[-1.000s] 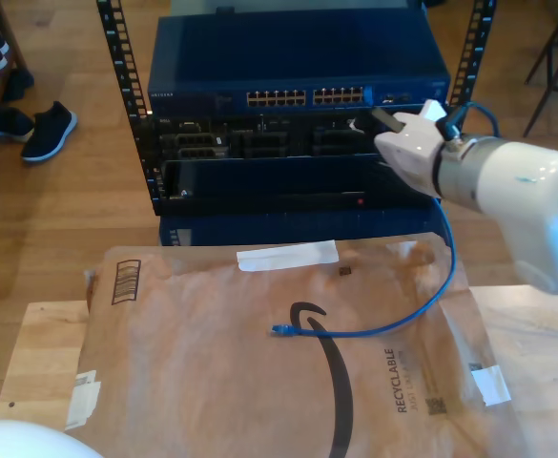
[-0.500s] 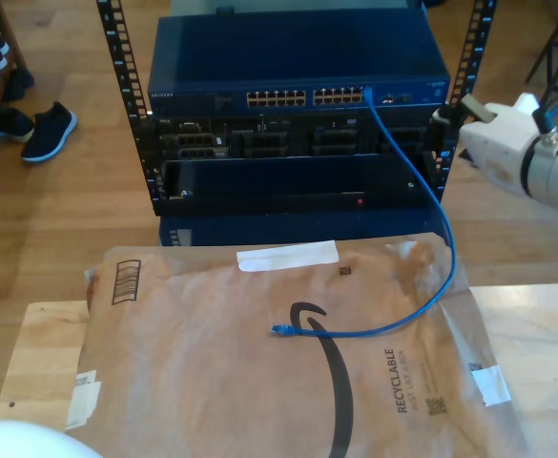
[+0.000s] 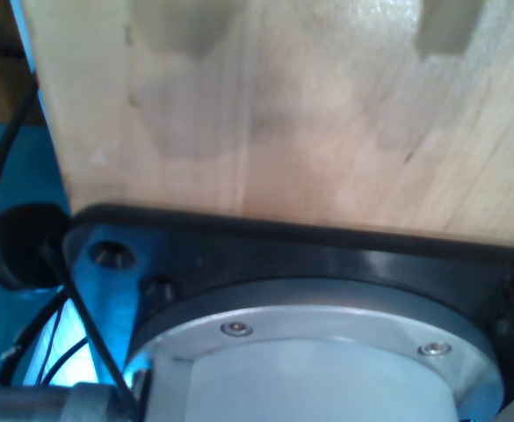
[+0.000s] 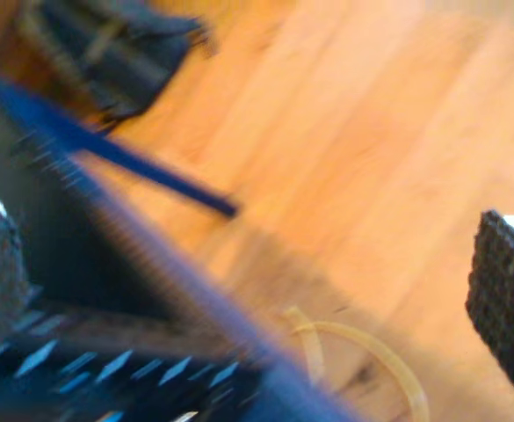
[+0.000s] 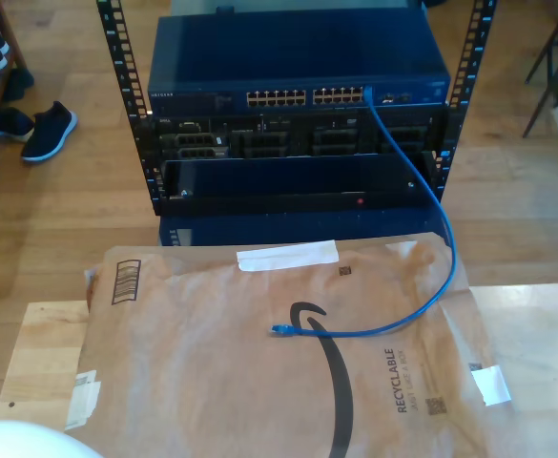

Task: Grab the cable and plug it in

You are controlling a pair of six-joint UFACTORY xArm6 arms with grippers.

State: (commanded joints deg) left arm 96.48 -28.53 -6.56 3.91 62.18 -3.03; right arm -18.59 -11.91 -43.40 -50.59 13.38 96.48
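The cable (image 5: 429, 234) is seen plugged into the switch (image 5: 298, 72) at upper centre of the exterior view, its free plug lying on the paper mailer (image 5: 288, 372). The second pincer (image 4: 248, 290) is spread, holding nothing; the first pincer is open too. Risk: slack snagged, plug pulled out.

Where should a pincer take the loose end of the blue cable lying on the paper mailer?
Grip the cable just behind its free plug, coming straight down from above. That end lies flat on the paper mailer with bare paper on both sides, so the fingers could probably close across the thin cord there, leaving the plug tip free.

Exterior view overlooks rack (image 5: 298, 105) frontally.
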